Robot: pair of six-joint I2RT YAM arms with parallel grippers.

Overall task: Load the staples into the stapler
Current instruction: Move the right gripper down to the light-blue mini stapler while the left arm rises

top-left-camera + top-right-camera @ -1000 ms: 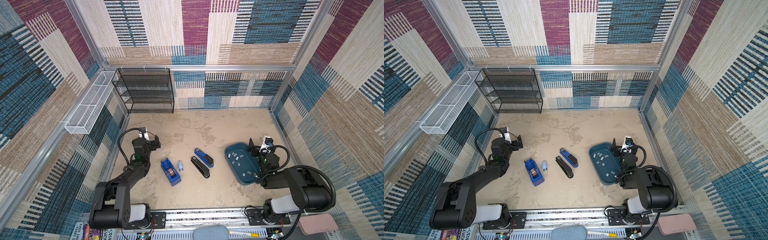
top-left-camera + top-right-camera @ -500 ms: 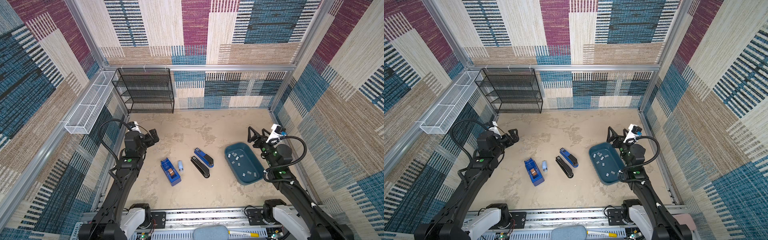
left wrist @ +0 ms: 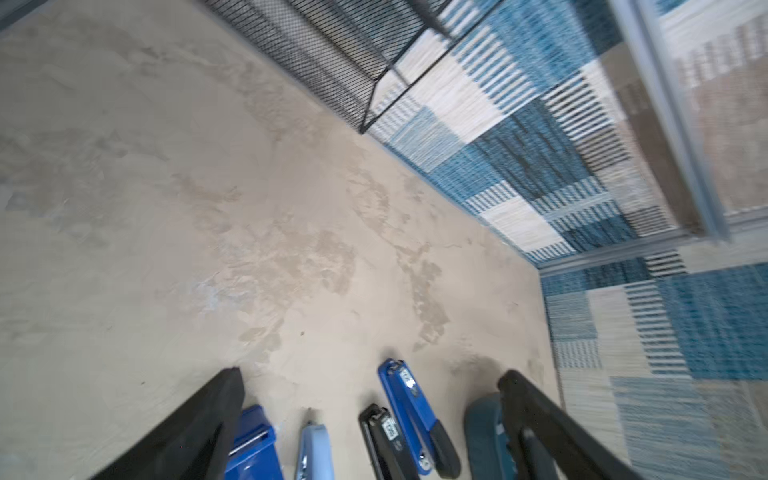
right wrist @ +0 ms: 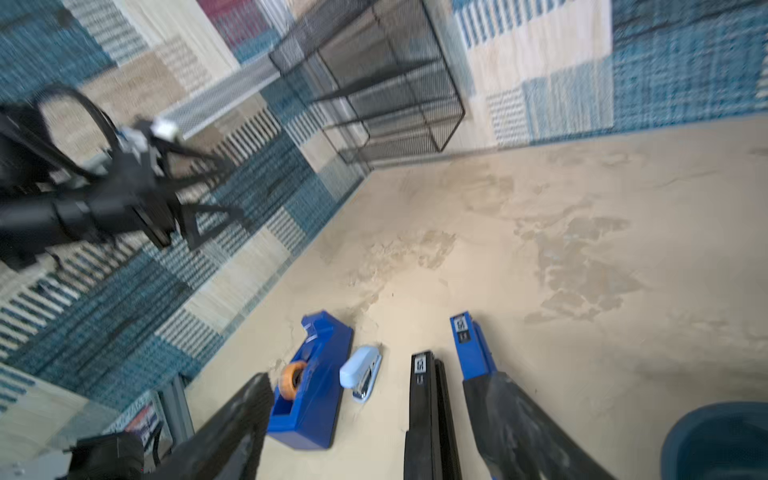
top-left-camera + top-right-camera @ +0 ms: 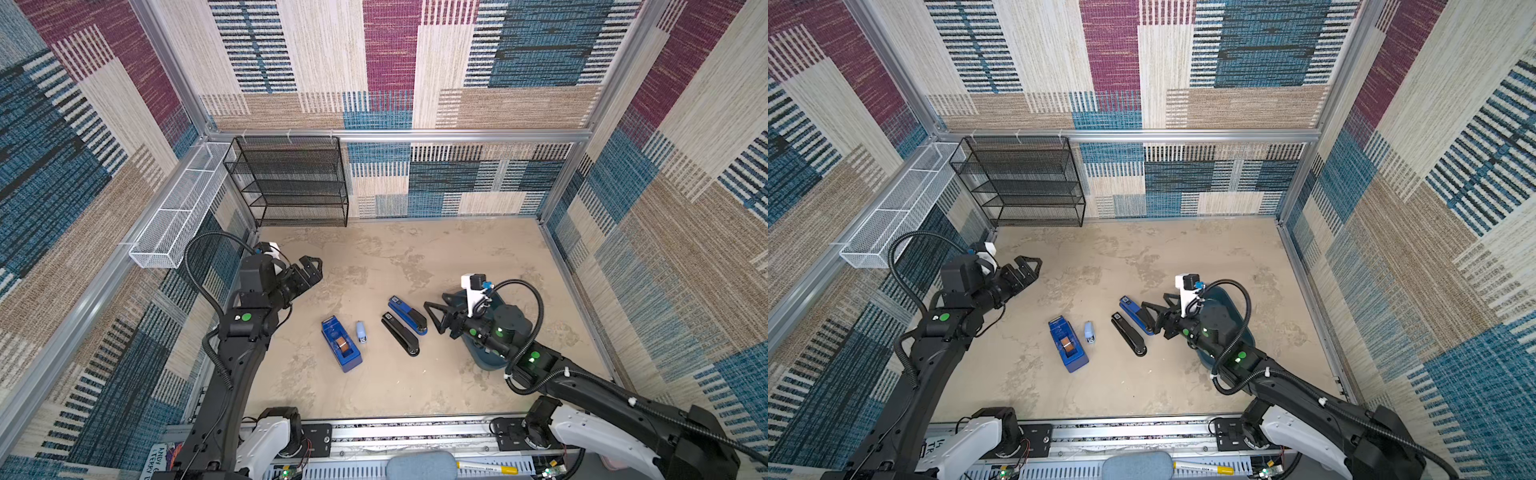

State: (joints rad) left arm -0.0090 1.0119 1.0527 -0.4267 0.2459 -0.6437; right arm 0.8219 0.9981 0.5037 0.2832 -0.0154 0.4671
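The right claw (image 5: 432, 319), open and empty, has swung left off the tray (image 5: 484, 362) to the blue stapler (image 5: 407, 316). The staples seen in the tray before are now hidden under the arm. The left claw (image 5: 316, 270), open, has lifted. Loading has not begun.

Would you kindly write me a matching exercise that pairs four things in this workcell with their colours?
Things:
1. small stapler
2. wall basket
3. tray
4. shelf rack

Colours:
A. black
B. dark teal
C. light blue
D. white

Pairs: 1-C, 2-D, 3-B, 4-A
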